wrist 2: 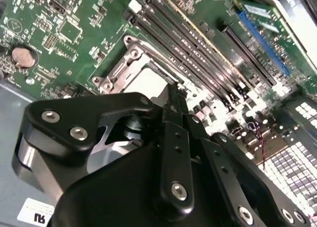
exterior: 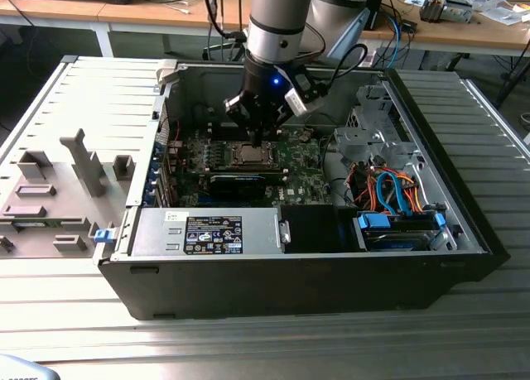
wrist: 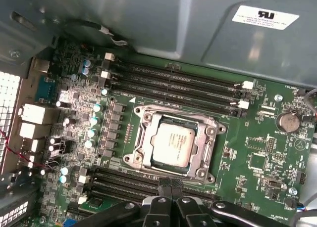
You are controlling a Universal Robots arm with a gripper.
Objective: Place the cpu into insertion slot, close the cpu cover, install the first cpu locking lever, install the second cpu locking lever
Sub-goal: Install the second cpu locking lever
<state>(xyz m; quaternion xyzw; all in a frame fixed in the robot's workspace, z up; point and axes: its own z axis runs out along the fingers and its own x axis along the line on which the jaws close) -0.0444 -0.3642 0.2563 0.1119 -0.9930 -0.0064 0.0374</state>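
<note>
So the open computer case (exterior: 464, 231) is lying on its side on the metal table (exterior: 248, 347), and my arm (exterior: 277, 24) comes straight down into it. Inside is the green motherboard (wrist: 257, 158), with the long black memory slots (wrist: 173, 81) running on both sides of the socket.

The insertion slot (wrist: 174, 144) sits about mid-board, and the cpu cover (wrist: 143, 119) looks folded down flat over it. The cpu (wrist: 172, 144) is already seated in there, its silver top showing through the cover's window. In the exterior view the cpu (exterior: 248, 155) is right under my tool.

My gripper (wrist: 170, 188) hangs just above the edge of the socket, fingers (wrist 2: 173, 113) pinched together with no gap, and I've got nothing in them as far as I can see.
</note>
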